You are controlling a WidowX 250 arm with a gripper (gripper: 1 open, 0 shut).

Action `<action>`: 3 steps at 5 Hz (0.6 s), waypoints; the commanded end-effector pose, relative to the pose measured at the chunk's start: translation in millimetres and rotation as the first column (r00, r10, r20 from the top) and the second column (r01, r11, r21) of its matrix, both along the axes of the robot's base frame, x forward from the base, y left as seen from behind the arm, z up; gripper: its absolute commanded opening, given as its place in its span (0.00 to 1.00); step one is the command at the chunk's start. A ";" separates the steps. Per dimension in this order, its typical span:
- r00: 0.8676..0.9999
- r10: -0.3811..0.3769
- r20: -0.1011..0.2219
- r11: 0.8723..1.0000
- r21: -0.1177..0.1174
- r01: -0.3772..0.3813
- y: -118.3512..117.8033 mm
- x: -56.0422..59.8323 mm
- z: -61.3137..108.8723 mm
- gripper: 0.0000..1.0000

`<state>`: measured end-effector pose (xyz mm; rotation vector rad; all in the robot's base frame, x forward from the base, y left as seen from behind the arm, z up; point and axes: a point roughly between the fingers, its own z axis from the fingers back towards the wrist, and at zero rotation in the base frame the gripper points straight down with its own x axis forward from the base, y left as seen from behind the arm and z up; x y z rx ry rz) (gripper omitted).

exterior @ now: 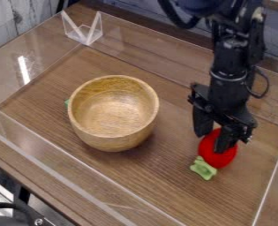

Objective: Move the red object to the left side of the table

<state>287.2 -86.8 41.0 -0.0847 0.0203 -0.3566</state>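
The red object, a small strawberry with a light green leafy cap, lies on the brown wood-grain table at the right, close to the acrylic wall. My gripper points straight down over it. Its black fingers have come in against the upper sides of the berry, hiding its top. The berry still rests on the tabletop.
A round wooden bowl, much bigger than the berry, stands left of the gripper in the middle of the table. Clear acrylic walls border the tabletop, with a small clear stand at the back left.
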 end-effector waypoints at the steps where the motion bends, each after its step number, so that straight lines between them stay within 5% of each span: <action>1: 0.999 0.013 0.051 1.000 -0.002 -0.013 3.5 10.6 5.3 0.00; 2: 0.998 0.017 0.064 1.000 0.001 -0.018 3.6 14.1 3.3 1.00; 3: 0.997 0.007 0.080 1.000 0.005 -0.007 -7.4 17.8 9.8 0.00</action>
